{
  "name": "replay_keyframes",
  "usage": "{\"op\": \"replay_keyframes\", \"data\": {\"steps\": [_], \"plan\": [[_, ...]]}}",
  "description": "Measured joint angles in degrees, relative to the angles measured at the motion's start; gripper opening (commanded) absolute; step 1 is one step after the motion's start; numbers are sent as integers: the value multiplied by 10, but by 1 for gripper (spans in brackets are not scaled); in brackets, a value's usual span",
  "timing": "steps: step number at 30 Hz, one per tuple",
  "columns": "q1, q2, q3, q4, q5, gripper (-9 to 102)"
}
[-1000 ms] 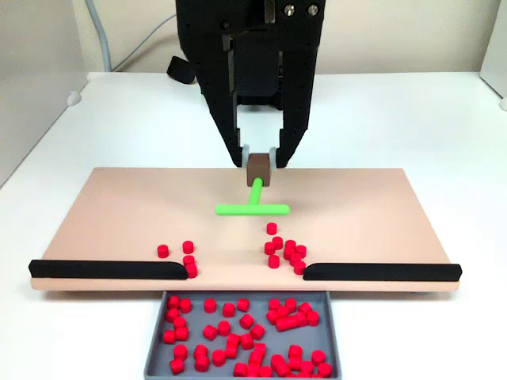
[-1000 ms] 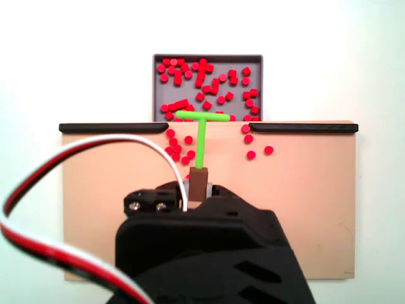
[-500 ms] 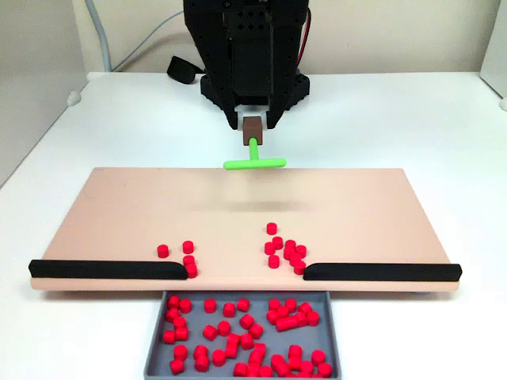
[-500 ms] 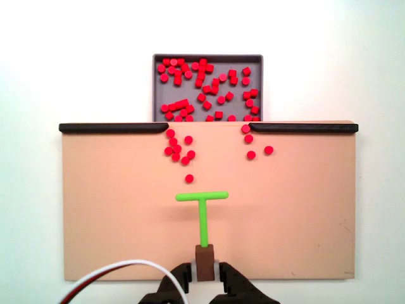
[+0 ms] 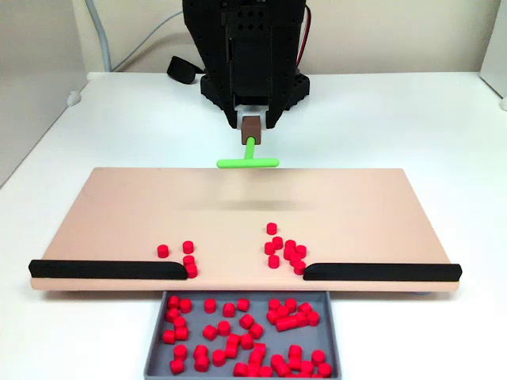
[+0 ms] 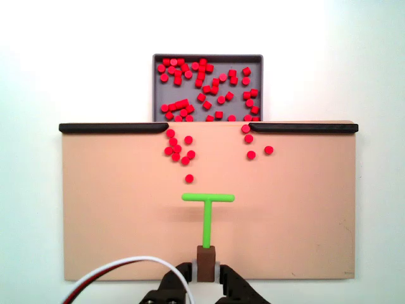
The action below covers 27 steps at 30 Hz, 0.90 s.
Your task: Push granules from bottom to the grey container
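Gripper (image 5: 251,127) at upper centre of a fixed view, clamped on the brown block of a green T-shaped pusher (image 5: 248,161); same gripper (image 6: 205,271) at bottom centre of the other fixed view, fingers closed on either side of that block. Pusher (image 6: 207,214) held with crossbar toward the tray, lifted above the tan board (image 6: 114,215), well apart from any pellets.

Grey tray (image 5: 155,348) at bottom centre, just beside the board's near edge, between two black strips (image 5: 103,269); at top centre in the other fixed view (image 6: 261,88). Most red pellets (image 5: 238,332) scattered inside the tray. Two small clusters on the board near the gap: one beside the left strip (image 5: 184,255), a larger one beside the right strip (image 5: 285,249). White and red cable (image 6: 120,266) at lower left.
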Motion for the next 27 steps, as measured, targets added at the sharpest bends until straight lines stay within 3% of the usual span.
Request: {"op": "replay_keyframes", "data": {"steps": [27], "plan": [[-2,-5,0,1,-24,0]]}}
